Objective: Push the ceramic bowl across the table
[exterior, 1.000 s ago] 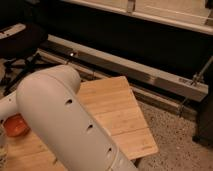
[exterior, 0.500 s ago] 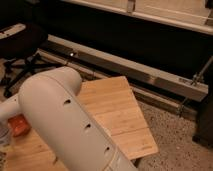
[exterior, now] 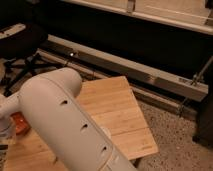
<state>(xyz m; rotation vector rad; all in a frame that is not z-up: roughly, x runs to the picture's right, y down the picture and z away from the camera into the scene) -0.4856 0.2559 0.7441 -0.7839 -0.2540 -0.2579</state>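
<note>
Dim room, speckled floor, bamboo table; ceramic bowl apparently beside the closed, hidden hand.

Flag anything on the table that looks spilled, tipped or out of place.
Nothing stands out. The ceramic bowl sits near the table's left edge, mostly hidden by the robot arm. The gripper is out of view.

The bamboo table carries the ceramic bowl at its left edge, claw unseen
</note>
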